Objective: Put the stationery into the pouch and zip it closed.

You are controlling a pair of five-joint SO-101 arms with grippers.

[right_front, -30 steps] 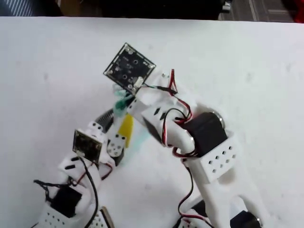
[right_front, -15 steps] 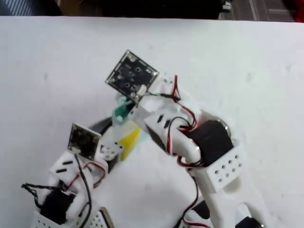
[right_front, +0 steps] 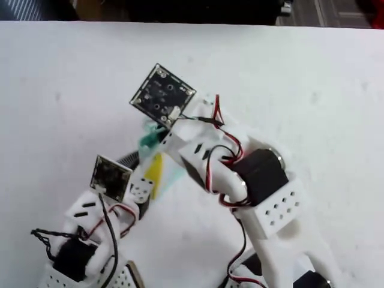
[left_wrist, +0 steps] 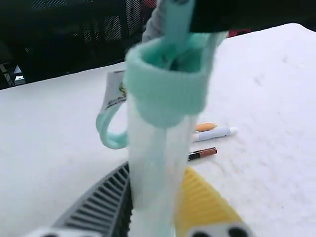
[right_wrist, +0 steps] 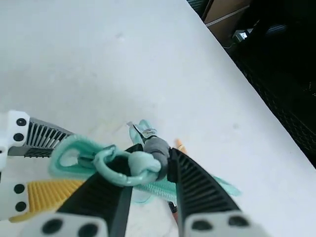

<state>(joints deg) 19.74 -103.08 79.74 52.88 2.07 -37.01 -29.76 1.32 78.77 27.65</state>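
Since half a second ago your right arm (right_front: 264, 180) has drawn back a touch toward the upper left of the high view. The right camera board (right_front: 162, 96) sits slightly further left and up than before. Your left pincer (right_front: 143, 163) has turned too: its yellow finger (right_front: 155, 169) was slanted and is now nearer upright. The left camera board (right_front: 111, 177) has edged right.

The pouch (right_front: 149, 139) has barely shifted. It is just left of centre in the high view, between the two arms and mostly under the right camera board.

The left pincer is clamped on the pouch. In the left wrist view the clear body stands upright between the grey finger (left_wrist: 101, 202) and the yellow finger. The mint band is at the end away from the fingers, and the mint loop strap (left_wrist: 104, 132) hangs off one side.

The right pincer (right_wrist: 154, 159) is closed on the zip pull (right_wrist: 129, 168), its black fingers meeting round the mint ring at the pouch's end. Can't tell whether the zip is open or closed.

The orange pen (left_wrist: 205, 127), white marker (left_wrist: 216, 133) and dark pen (left_wrist: 202, 153) lie on the worktop (right_front: 300, 72). They are outside the pouch, just beside each other and near it.
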